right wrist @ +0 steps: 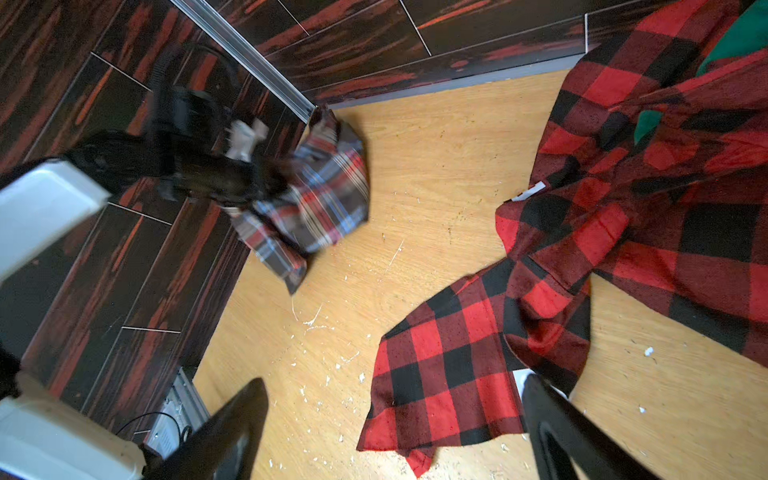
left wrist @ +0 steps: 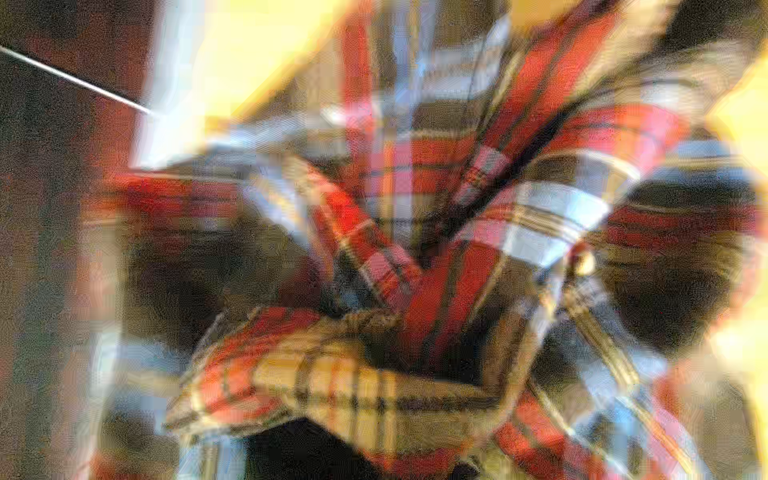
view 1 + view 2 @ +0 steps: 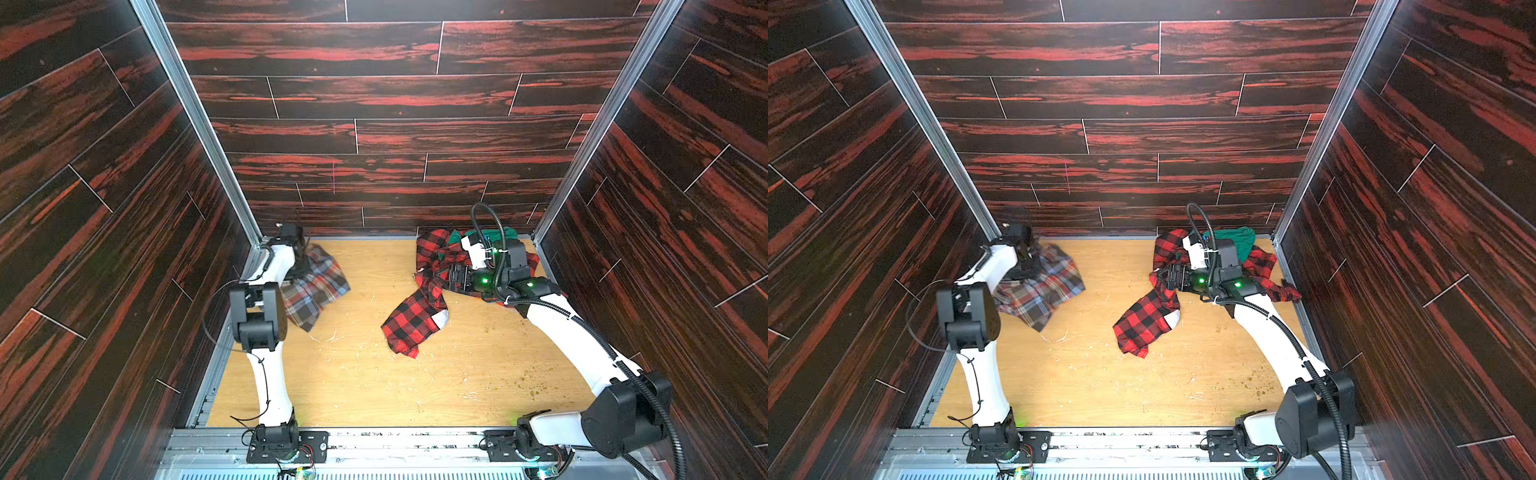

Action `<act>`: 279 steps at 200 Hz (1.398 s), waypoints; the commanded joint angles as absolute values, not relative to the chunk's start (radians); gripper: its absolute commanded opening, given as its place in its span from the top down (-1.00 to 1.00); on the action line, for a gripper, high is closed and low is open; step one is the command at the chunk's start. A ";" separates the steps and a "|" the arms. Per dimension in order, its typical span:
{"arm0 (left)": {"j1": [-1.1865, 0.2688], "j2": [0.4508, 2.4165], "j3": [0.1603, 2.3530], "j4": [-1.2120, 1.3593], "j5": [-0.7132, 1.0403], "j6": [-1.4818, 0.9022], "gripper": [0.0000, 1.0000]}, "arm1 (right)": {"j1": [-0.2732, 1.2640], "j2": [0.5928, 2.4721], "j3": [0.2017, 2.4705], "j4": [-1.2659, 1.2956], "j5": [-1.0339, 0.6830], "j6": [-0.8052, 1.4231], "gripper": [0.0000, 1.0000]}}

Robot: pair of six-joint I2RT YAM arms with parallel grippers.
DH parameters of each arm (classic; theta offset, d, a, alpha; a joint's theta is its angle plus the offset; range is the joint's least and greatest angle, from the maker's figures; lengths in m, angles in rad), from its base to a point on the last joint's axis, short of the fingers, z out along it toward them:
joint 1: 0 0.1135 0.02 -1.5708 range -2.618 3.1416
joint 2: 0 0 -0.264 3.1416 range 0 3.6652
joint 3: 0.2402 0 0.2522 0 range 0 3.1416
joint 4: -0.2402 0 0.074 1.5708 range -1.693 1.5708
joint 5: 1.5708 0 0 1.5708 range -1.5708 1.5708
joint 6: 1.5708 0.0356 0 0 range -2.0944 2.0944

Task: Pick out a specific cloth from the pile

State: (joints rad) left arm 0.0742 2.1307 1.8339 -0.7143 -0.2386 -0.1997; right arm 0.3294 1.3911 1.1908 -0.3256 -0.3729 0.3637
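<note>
Muted plaid cloth (image 3: 322, 286) bunched at counter's (image 3: 374, 374) far-left corner, left end effector (image 3: 300, 266) clamped on it. Well apart, right end effector (image 1: 392, 419) wide open, empty, above pile (image 3: 432, 257).

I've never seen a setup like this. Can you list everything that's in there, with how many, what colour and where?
plaid shirt: one, muted brown, grey and blue, far left corner of the table
red-black shirt: one, large checks, far right, one part trailing toward the middle
green cloth: one, plain green, far right corner, among the red-black shirt's folds
table: one, light wood, scuffed and crumb-strewn
walls: three, dark red wood pattern, around the table
arms: two, white and black, left and right
left end effector: one, black, at the plaid shirt, gripping it
right end effector: one, black, open above the red-black shirt
</note>
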 commanded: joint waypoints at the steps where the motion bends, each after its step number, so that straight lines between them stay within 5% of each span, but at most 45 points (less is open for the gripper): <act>1: 0.078 2.057 1.833 -0.639 -0.376 -0.201 1.00 | 0.329 1.423 1.220 -0.304 -0.394 0.381 -0.92; 42: 0.052 2.071 1.785 -0.590 -0.419 -0.165 1.00 | 0.330 1.437 1.220 -0.293 -0.403 0.391 -0.92; 95: 0.044 2.223 1.806 -0.648 -0.089 -0.239 1.00 | 0.329 1.457 1.224 -0.280 -0.415 0.397 -0.92; 149: 0.048 2.271 1.860 -0.683 -0.071 -0.206 1.00 | 0.329 1.461 1.220 -0.278 -0.413 0.400 -0.92; 172: 0.049 2.201 1.858 -0.642 -0.064 -0.174 0.24 | 0.329 1.454 1.215 -0.276 -0.398 0.400 -0.92; 205: 0.051 2.051 1.844 -0.612 -0.060 -0.126 -0.26 | 0.329 1.446 1.231 -0.272 -0.356 0.384 -0.93; 228: 0.051 1.906 1.769 -0.530 -0.047 -0.110 -0.96 | 0.324 1.435 1.236 -0.256 -0.282 0.380 -0.94; 279: 0.058 1.502 1.373 -0.419 -0.151 -0.174 -0.97 | 0.302 1.279 1.047 -0.112 -0.027 0.356 -0.97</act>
